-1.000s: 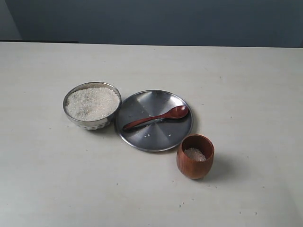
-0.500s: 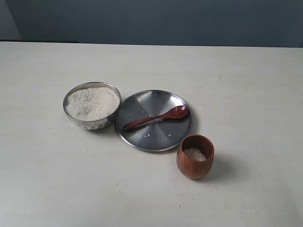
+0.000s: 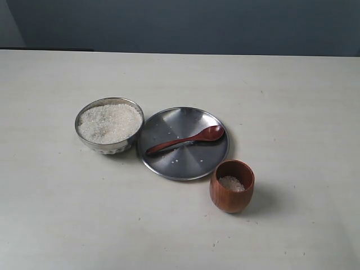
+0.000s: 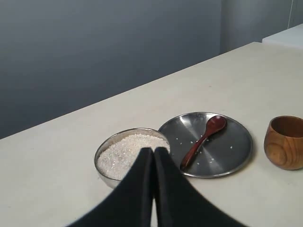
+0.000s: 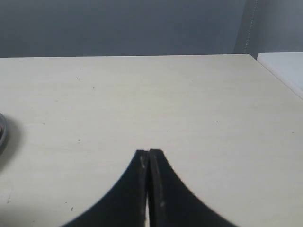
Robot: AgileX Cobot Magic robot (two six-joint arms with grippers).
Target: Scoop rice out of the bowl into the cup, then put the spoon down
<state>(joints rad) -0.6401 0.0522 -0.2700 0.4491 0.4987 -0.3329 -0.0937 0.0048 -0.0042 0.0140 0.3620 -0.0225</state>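
1. The table [image 3: 292, 101] carries a scene that has not shifted in the last second. Nothing has moved in the exterior view, and neither arm appears there.
2. The left gripper [image 4: 153, 151], seen only by its own wrist camera, hangs on the near side of the bowl [image 4: 105, 174], jaws pressed together on nothing. The right gripper [image 5: 148, 153] also has its jaws clenched and empty, over bare table with none of the task's things clearly in sight.
3. The plate [image 3: 169, 121], flat steel, lies between bowl and cup [image 3: 230, 198] and bears the spoon [image 3: 185, 140].
4. The bowl stands at the plate's left, its rim touching or just beside the plate's; which one cannot be told. It is filled nearly to the brim.
5. The cup stands upright just beside the plate's near right edge.
6. The spoon lies across the plate, head to the right, handle pointing toward the bowl, and neither gripper touches it.
7. The rice [image 3: 108, 122] heaps in the bowl. Only the exterior view looks down into the cup, where a small pale pile [image 3: 231, 183] sits at the bottom. The left wrist view shows just the cup's wall and dark mouth. Stray grains [image 3: 175, 161] dot the plate and the table near the cup.
8. With rice in the cup, the spoon down and both grippers clear, the stillness suggests the job is done rather than pending.
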